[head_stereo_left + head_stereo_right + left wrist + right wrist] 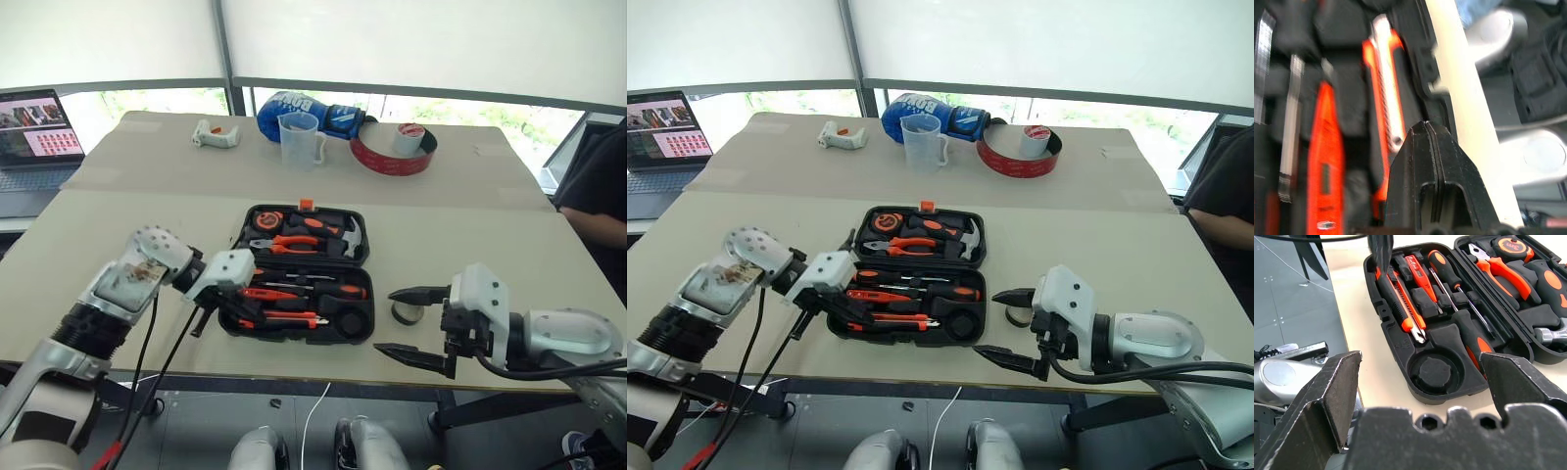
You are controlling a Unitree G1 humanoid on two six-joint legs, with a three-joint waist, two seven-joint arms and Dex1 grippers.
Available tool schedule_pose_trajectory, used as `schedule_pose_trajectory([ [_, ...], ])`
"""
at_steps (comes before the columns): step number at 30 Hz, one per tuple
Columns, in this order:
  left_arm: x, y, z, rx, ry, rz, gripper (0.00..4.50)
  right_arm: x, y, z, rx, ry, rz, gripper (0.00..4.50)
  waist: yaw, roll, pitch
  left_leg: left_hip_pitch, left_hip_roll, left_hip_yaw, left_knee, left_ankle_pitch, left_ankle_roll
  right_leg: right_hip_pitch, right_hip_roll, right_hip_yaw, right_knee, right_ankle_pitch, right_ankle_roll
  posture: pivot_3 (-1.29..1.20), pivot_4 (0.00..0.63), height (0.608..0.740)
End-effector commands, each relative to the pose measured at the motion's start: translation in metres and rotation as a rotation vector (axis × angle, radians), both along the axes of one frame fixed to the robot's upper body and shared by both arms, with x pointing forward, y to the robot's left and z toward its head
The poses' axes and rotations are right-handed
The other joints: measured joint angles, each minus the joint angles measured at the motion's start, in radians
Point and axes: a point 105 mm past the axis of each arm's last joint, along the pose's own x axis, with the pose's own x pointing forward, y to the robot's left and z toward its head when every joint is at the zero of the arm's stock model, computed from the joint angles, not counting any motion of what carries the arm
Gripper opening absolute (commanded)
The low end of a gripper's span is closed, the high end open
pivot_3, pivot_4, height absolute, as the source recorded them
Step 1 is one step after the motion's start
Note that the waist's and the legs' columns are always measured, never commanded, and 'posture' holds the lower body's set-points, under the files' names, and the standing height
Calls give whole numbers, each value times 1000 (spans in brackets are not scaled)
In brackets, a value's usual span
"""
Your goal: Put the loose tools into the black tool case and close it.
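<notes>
Black tool case [257,217] lies open on the surface [147,230], its near half holding the utility knife [1403,301], the tester screwdriver [1421,275] and two screwdrivers [1449,276]. The left gripper [217,311] sits over the near left corner with its fingers [1425,176] pressed together, holding nothing. Right of the case, the right gripper [411,323] has its fingers spread wide and empty, with the small dark tape roll [407,312] on the surface between them.

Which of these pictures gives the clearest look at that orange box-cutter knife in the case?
The right wrist view: the utility knife lies whole in its slot in the black tool case, blade tip included. The left wrist view shows it very close, partly behind the shut left gripper. The eye views show it small at the case's near edge.
</notes>
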Motion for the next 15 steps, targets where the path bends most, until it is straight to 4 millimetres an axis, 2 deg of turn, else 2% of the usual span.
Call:
schedule_pose_trajectory([
  [1,6,-1,-17,67,-76,-8,46,0,1,9,9,-51,7,4500,3,0,0,0,0,0,0,0,0,0,0,0,0,0,0,0,150,714],
  [4,10,-4,-24,65,-92,0,46,-1,2,9,11,-48,7,4500,12,3,-2,2,-1,0,0,-1,2,2,-1,0,0,0,1,0,150,714],
  [7,12,-5,-16,31,-76,22,46,-3,1,8,11,-44,6,4500,21,5,-3,2,-2,-1,0,-4,7,4,-2,1,-1,2,4,0,150,714],
  [8,12,-5,-12,19,-65,32,46,-3,1,8,10,-43,5,4500,23,5,-3,2,-2,-1,1,-7,12,4,-2,1,-2,2,5,0,150,714],
  [12,16,-1,5,-33,-46,68,46,-3,0,8,8,-43,0,4500,23,5,-3,2,-2,-1,2,-7,12,4,-2,1,-2,3,6,0,150,714],
  [15,16,0,27,-129,-10,99,46,-1,-4,8,-2,-49,-21,4500,22,4,-2,1,-2,-1,2,-5,9,3,-1,1,-2,3,6,0,150,714],
])
